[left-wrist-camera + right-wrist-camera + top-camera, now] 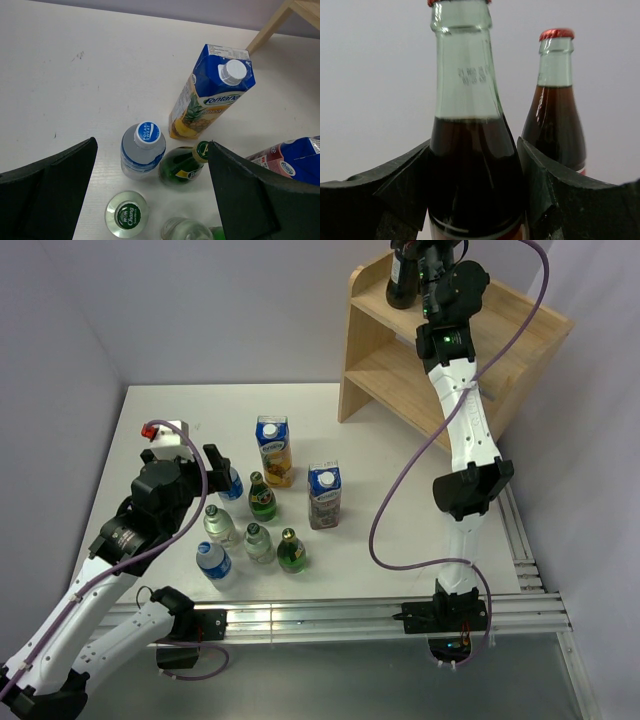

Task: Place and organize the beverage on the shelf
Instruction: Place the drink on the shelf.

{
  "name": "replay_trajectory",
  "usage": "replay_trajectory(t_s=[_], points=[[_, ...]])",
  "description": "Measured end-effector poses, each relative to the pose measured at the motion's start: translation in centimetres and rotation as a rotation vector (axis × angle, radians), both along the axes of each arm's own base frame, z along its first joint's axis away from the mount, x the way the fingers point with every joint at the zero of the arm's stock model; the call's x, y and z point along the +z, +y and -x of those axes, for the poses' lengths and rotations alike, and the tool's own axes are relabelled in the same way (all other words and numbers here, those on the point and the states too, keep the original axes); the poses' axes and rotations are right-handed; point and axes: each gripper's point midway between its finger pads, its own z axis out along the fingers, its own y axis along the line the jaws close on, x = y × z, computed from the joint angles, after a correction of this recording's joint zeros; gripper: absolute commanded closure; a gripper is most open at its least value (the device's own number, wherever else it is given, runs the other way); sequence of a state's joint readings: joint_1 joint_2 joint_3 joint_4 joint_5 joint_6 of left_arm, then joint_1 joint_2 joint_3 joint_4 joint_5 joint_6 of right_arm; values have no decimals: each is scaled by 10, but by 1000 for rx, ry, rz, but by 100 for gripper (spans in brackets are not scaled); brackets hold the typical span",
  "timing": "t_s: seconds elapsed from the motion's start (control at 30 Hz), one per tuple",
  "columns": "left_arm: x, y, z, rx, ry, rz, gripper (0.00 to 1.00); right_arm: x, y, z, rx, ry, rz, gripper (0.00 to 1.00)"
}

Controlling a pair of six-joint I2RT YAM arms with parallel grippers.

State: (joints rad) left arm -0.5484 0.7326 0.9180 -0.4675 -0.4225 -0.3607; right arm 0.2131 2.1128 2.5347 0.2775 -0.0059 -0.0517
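Starting close in, the left gripper (152, 147) hangs over the drinks with its jaws spread wide, holding nothing. Below it a tight cluster stands upright on the table (420, 440): a blue-capped water bottle (213, 562) nearest, then a clear bottle (258, 540) and a green bottle (291, 551) side by side. Right under the open jaws sits a Pocari bottle (142, 150), with another green one (182, 165) just beside it. Next back, the pineapple carton (274, 450) and the second carton (324, 495) are both upright and a little apart. Far right now: the shelf (520, 340), and up at its top tier the right gripper (472, 165) is clamped on a cola (470, 100), fingers (400, 185) pressing both sides of its dark body. A second cola (555, 120) stands just behind it, red cap on. Whether the held one's base touches the board, can't tell.
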Motion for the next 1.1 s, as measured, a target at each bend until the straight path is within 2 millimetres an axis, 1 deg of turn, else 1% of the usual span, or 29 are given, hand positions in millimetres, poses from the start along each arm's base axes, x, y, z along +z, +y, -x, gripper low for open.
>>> replay_trajectory(t_s=[0.07,0.1,0.2,0.23,0.3,0.33,0.37,0.4,0.47,0.53,0.63,0.67,0.77,0.93,1.1], points=[[0,0,0,0,0,0,2,-1,1,-1,11,2,-12,28],[0,0,0,0,0,0,2,-4,3,-4,19,11,-17,28],[0,0,0,0,0,0,2,-17,6,-16,30,26,-22,25],[0,0,0,0,0,0,1,-27,6,-21,25,60,-18,25],[0,0,0,0,0,0,1,-51,9,-36,32,131,-4,38],[0,0,0,0,-1,0,1,-52,9,-39,32,111,-4,45],[0,0,0,0,-1,0,1,-52,10,-40,36,104,-1,62],[0,0,0,0,-1,0,1,-53,11,-40,42,108,0,66],[0,0,0,0,-1,1,1,-53,12,-38,47,109,4,69],[1,0,0,0,-2,1,1,-53,12,-35,53,108,7,68],[1,0,0,0,-2,1,1,-52,12,-33,58,99,5,53],[1,0,0,0,-2,1,1,-52,12,-33,58,98,5,45],[1,0,0,0,-2,1,1,-52,12,-33,58,99,5,34],[1,0,0,0,-2,1,1,-53,12,-31,57,102,4,31],[1,0,0,-3,-2,2,1,-52,9,-22,54,114,-3,25]])
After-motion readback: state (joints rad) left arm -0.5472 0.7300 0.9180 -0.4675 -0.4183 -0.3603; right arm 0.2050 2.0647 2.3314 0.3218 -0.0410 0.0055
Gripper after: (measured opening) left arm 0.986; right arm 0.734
